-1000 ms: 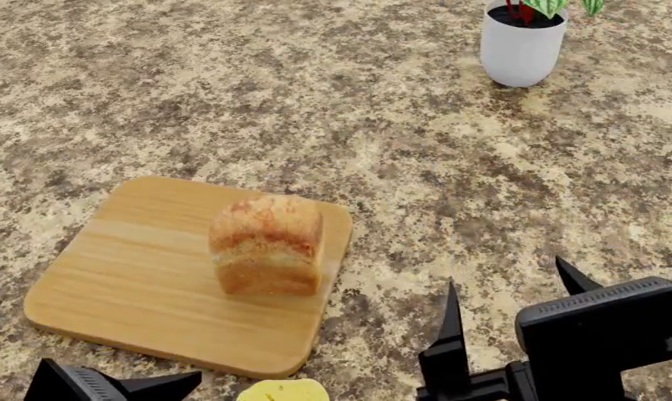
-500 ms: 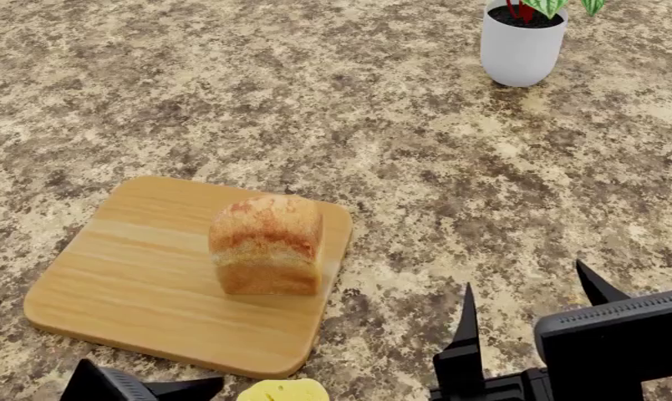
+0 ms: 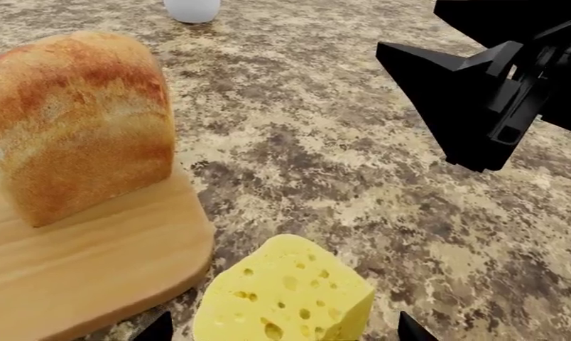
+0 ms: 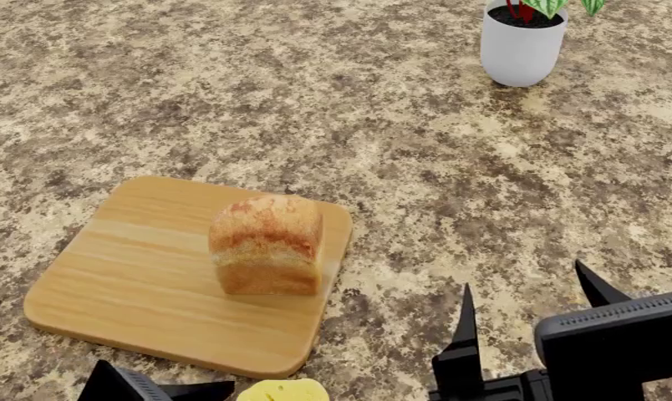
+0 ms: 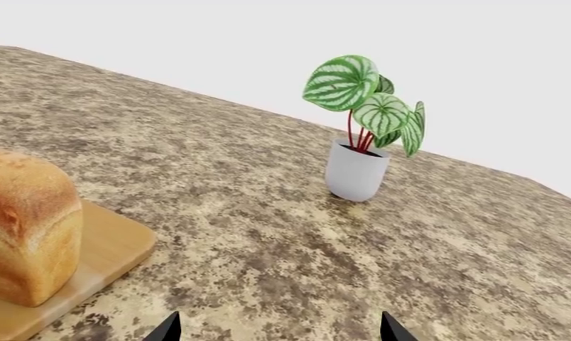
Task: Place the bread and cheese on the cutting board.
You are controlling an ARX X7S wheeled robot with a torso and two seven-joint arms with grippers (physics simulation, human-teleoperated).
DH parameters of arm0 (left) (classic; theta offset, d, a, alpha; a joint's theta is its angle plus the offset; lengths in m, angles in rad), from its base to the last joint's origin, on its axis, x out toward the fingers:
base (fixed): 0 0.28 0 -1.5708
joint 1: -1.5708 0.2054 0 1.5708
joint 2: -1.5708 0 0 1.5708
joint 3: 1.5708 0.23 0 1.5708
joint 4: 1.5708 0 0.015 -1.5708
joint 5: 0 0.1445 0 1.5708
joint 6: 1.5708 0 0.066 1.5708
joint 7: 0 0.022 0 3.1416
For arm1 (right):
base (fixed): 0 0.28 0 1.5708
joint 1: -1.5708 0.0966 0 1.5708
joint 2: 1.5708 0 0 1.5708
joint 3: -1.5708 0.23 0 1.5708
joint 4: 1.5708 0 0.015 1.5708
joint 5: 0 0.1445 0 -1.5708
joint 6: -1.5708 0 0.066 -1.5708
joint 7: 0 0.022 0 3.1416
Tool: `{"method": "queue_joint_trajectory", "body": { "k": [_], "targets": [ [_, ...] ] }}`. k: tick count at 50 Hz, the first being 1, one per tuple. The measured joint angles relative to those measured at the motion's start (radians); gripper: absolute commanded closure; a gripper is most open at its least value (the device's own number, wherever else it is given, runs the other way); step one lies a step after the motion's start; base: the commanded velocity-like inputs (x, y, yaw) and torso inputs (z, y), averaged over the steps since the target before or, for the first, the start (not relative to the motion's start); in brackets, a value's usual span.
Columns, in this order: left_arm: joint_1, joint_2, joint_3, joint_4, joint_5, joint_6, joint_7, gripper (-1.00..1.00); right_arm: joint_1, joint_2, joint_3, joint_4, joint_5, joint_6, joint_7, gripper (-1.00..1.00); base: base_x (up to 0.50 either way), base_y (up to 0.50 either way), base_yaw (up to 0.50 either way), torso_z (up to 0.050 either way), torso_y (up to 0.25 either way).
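The bread (image 4: 266, 244) stands upright on the cutting board (image 4: 135, 267), near its right edge; the left wrist view shows the bread (image 3: 77, 121) on the board (image 3: 86, 270). The cheese (image 4: 282, 390) lies on the counter just off the board's near right corner. My left gripper (image 3: 283, 330) is open, with one fingertip on each side of the cheese (image 3: 285, 298) and a gap on both sides. At the head view's bottom edge the left gripper (image 4: 175, 389) is only partly visible. My right gripper (image 4: 526, 280) is open and empty over bare counter, right of the board.
A white pot with a green-leaved plant (image 4: 521, 46) stands at the far right of the speckled stone counter (image 4: 313, 109). The pot (image 5: 356, 170) also appears in the right wrist view, well beyond the open right gripper (image 5: 280, 330).
My left gripper has slid to the right along the bottom edge towards the cheese. My right gripper dropped lower in the head view, then held still. Bread and cheese have not moved.
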Motion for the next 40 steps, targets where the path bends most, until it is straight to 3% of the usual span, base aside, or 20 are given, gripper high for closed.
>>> {"method": "queue_joint_trajectory", "body": {
  "k": [40],
  "targets": [
    [-0.009,0.022,0.04,-0.083,0.047,0.034,0.028,-1.0,0.01,-0.001,-0.015,0.002,0.001,-0.002,-0.007,-1.0,0.0,0.0,0.0,0.0,0.0]
  ]
}}
